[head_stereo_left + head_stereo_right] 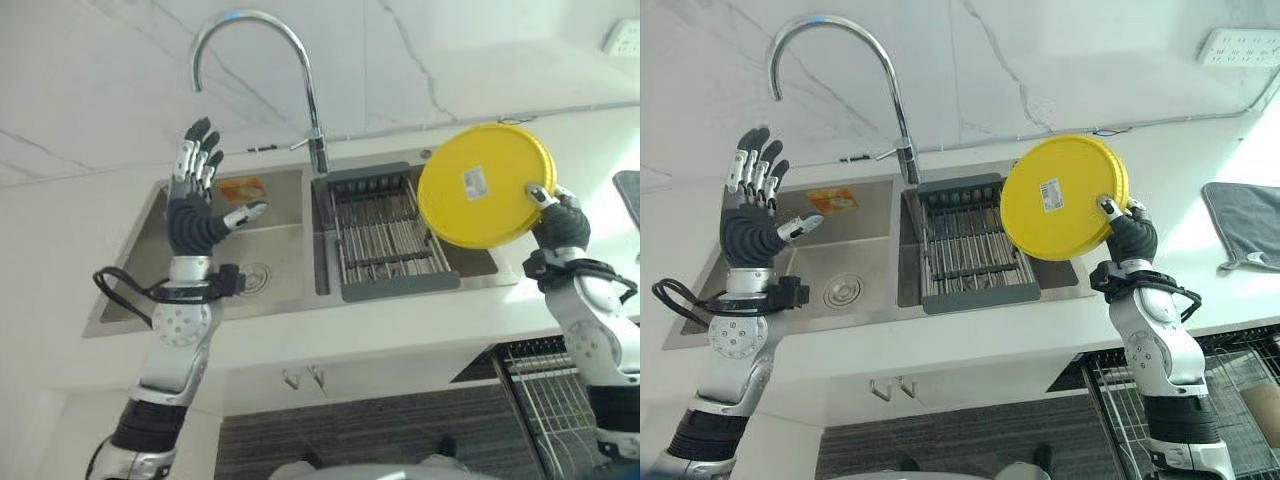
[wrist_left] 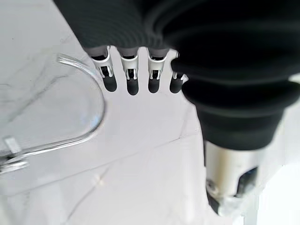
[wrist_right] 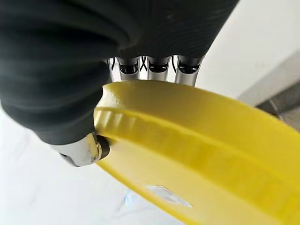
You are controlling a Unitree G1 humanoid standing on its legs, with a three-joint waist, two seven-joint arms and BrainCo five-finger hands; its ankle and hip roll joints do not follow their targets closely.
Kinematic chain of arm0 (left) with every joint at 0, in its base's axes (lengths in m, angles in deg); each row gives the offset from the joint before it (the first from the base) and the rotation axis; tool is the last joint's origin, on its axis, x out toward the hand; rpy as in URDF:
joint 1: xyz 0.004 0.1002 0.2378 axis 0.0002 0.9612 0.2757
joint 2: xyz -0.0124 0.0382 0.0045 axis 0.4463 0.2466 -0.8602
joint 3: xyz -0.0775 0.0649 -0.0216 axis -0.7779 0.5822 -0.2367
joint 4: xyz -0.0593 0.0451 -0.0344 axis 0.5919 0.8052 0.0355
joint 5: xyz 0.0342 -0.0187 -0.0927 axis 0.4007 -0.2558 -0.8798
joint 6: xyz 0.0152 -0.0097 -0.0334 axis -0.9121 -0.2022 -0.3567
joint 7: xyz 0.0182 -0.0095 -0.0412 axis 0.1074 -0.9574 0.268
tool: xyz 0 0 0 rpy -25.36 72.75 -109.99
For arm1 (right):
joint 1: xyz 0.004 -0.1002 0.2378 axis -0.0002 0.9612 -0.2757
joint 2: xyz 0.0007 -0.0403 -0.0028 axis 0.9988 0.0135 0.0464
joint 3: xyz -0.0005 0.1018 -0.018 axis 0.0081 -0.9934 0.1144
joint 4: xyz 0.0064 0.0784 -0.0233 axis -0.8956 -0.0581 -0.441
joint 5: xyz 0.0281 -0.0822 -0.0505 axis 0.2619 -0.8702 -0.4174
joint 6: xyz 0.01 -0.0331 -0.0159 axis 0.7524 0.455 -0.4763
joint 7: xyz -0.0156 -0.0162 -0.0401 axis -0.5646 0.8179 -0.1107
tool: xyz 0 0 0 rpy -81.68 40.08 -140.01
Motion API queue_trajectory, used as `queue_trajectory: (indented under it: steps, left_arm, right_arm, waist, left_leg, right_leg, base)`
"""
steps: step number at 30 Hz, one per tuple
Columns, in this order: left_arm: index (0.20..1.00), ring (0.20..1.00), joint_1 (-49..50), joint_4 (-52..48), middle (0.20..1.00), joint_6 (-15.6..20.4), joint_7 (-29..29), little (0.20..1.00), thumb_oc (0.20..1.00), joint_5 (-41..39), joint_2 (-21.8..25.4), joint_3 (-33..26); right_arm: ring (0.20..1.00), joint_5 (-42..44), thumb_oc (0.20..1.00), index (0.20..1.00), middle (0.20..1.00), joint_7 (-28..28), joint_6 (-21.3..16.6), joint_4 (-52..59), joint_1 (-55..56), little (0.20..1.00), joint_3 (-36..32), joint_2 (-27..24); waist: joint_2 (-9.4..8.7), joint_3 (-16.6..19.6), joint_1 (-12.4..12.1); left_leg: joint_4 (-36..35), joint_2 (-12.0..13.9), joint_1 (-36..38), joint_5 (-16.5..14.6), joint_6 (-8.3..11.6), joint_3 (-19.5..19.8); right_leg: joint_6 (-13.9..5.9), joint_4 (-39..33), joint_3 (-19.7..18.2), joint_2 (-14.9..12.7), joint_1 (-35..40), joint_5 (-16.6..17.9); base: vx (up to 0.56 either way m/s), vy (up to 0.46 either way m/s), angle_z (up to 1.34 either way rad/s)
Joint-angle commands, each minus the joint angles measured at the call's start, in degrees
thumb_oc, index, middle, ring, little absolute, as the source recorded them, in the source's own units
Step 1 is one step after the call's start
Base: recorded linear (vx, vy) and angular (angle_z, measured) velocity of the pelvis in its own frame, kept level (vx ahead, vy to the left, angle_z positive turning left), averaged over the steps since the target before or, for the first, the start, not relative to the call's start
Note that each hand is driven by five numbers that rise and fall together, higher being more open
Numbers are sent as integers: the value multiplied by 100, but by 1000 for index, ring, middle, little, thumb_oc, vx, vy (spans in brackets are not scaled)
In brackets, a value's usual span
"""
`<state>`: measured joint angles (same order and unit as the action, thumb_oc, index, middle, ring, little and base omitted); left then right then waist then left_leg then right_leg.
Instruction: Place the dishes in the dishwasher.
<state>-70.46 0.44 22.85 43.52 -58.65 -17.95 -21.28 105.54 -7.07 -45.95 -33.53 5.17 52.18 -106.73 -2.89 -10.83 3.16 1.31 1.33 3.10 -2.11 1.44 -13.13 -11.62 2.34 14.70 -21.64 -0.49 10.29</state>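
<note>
**Yellow plate held on edge above the sink's right basin**

The right hand (image 1: 1130,232) is clenched on the rim of a yellow plate (image 1: 1060,200): the thumb is pressed to the underside, while the fingers (image 3: 154,68) are wrapped over the far face, their tips hidden behind the plate. The plate is held up in the air, tilted nearly on edge, its underside (with a small white label (image 1: 473,181) stuck near the middle) turned toward the head camera and its upper face turned away toward the wall. Being round, it has no long axis; the grasped rim lies at its lower right. It is seen over the right end of the right basin, near the back edge of the counter (image 1: 1180,165).

In that basin a grey dish rack (image 1: 975,245) with metal bars is set; its right end is covered by the plate. The left hand (image 1: 197,190) is raised over the left basin (image 1: 255,240) with fingers straight and spread, holding nothing. A curved chrome faucet (image 1: 300,70) is mounted behind the divider between the basins. A grey cloth (image 1: 1243,225) is laid at the counter's right edge, partly cut off. Below the counter's front edge a wire rack (image 1: 1230,390) is partly visible.
</note>
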Motion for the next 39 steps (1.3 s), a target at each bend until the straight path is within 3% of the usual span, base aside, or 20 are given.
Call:
queue_trajectory:
  steps: [1,3,9,11,14,17,19,20,21,22,23,24,26,27,28,30,31,33,35,39]
  left_arm:
    - [1000,1000,141,-657,1000,131,-60,1000,1000,205,299,-424]
    - [1000,1000,140,-722,1000,132,25,1000,1000,329,396,-445]
    - [1000,1000,3,-787,1000,108,257,1000,1000,655,405,-231]
    - [1000,1000,-5,-802,1000,118,215,1000,1000,738,338,-173]
    - [1000,1000,-121,-850,1000,310,55,1000,1000,940,368,-86]
    - [1000,1000,-247,-900,1000,450,37,1000,1000,1030,444,38]
    - [1000,1000,-622,-873,1000,378,179,1000,1000,1231,574,356]
    - [1000,1000,-633,-864,1000,380,188,1000,1000,1238,576,363]
    - [1000,1000,-783,-825,1000,348,282,1000,1000,1280,668,468]
    - [1000,1000,-811,-801,1000,406,198,1000,1000,1285,676,443]
    - [1000,1000,-705,-927,1000,441,188,1000,1000,1246,661,375]
    - [1000,1000,-665,-948,1000,442,207,1000,1000,1239,659,358]
    - [1000,1000,-506,-1013,1000,452,348,1000,1000,1332,612,345]
    - [1000,1000,-490,-947,1000,488,387,1000,1000,1399,536,409]
    - [1000,1000,-486,-916,1000,527,389,1000,1000,1460,466,447]
    - [1000,1000,-483,-829,1000,633,405,1000,1000,1598,313,500]
    - [1000,1000,-330,-868,1000,658,472,1000,1000,1593,323,396]
    - [1000,1000,-338,-915,1000,572,372,1000,1000,1508,288,351]
    - [1000,1000,-442,-961,1000,495,225,1000,1000,1411,266,431]
    - [1000,1000,-480,-1097,1000,200,224,1000,1000,1475,195,498]
  right_arm:
    - [200,-132,200,200,200,-232,-636,-203,-1089,200,-1,-395]
    - [200,-102,200,200,200,-332,-612,-250,-1079,200,10,-381]
    - [200,56,200,200,200,-399,-1055,-92,-750,200,-76,-562]
    - [200,99,200,200,200,-369,-1102,-6,-718,200,-58,-543]
    - [200,110,200,200,200,-247,-1340,-1,-763,200,5,-411]
    - [200,19,200,200,200,-218,-1469,115,-782,200,65,-278]
    - [200,-98,200,200,200,-243,-1557,182,-833,200,264,-192]
    - [200,-100,200,200,200,-243,-1558,181,-836,200,262,-189]
    - [200,-94,200,200,200,-255,-1622,201,-830,200,342,-198]
    - [200,-52,200,200,200,-292,-1611,257,-781,200,317,-250]
    - [200,17,200,200,200,-315,-1509,361,-836,200,207,-527]
    - [200,41,200,200,200,-323,-1489,358,-871,200,213,-575]
    - [200,33,200,200,200,-326,-1412,372,-1101,200,343,-734]
    - [200,20,200,200,200,-224,-1453,375,-1171,200,380,-875]
    - [200,52,200,200,200,-193,-1451,398,-1189,200,368,-951]
    - [200,76,200,200,200,-108,-1473,374,-1347,200,379,-1130]
    - [200,41,200,200,200,-185,-1512,371,-1383,200,422,-1207]
    - [200,-205,200,200,200,-127,-1533,423,-1316,200,463,-1082]
    - [200,-504,200,200,200,69,-1480,483,-1249,200,514,-930]
    - [200,-946,200,200,200,42,-1464,497,-1060,200,428,-809]
  waist:
    - [106,128,8]
    - [104,92,12]
    - [124,232,179]
    - [126,243,174]
    - [105,176,20]
    - [79,200,-60]
    - [61,239,-20]
    - [67,234,-28]
    - [31,206,50]
    - [27,223,87]
    - [-27,268,98]
    - [-17,268,94]
    - [41,236,122]
    - [70,221,170]
    - [84,210,200]
    - [68,186,228]
    - [128,204,183]
    - [194,246,134]
    - [250,287,172]
    - [225,365,150]
  left_leg:
    - [-540,-19,803,-464,162,173]
    - [-631,29,866,-478,117,-162]
    - [-631,58,665,-299,-72,-92]
    - [-631,75,635,-239,-140,-86]
    - [-631,242,563,-109,-149,-178]
    - [-570,453,567,-43,-53,-338]
    - [-267,881,522,-17,217,-586]
    - [-252,899,520,-24,229,-590]
    - [-103,1109,478,-51,304,-620]
    - [4,1390,429,28,418,-678]
    - [115,1842,261,234,743,-606]
    - [131,1914,244,283,795,-606]
    - [59,2344,225,855,1034,-691]
    - [49,2603,107,1442,1167,-908]
    - [92,2687,16,1646,1211,-992]
    - [397,2337,-143,1344,1077,-996]
    - [595,1524,-155,557,801,-952]
    - [566,922,-195,176,609,-935]
    - [148,814,-37,156,531,-1206]
    - [-455,577,329,199,387,-862]
  right_leg:
    - [-278,-306,156,73,-146,430]
    - [-314,-49,595,170,-269,407]
    - [74,348,398,1027,-4,-715]
    - [132,765,248,1142,30,-897]
    - [103,1447,278,710,25,-716]
    - [23,1069,362,247,292,-433]
    - [-90,218,398,-38,573,-400]
    - [-83,190,401,-18,588,-389]
    - [-150,366,233,-14,478,-437]
    - [-174,389,190,145,463,-847]
    - [-108,-4,125,501,529,-1063]
    - [-78,-106,112,557,544,-1042]
    - [107,-518,34,883,621,-955]
    - [268,-678,168,1078,711,-942]
    - [357,-707,242,1163,737,-956]
    - [488,-723,383,1219,699,-996]
    - [505,-734,424,1239,684,-1070]
    - [441,-734,453,1223,672,-1029]
    - [385,-734,603,1224,707,-993]
    - [245,-716,603,1175,716,-931]
  base:
    - [43,249,-63]
    - [-25,228,-105]
    - [-32,101,-39]
    - [-64,-27,-13]
    - [-260,-312,-42]
    - [-240,-471,-40]
    - [-336,-773,-58]
    - [-322,-738,-70]
    - [-275,-601,-90]
    - [-576,-1235,-95]
    - [-480,-1021,-115]
    - [-451,-966,-113]
    - [-300,-585,-112]
    - [-287,-495,-74]
    - [-290,-453,-19]
    - [-222,-293,18]
    - [-120,-169,30]
    - [-35,-48,10]
    - [53,138,13]
    - [111,284,64]
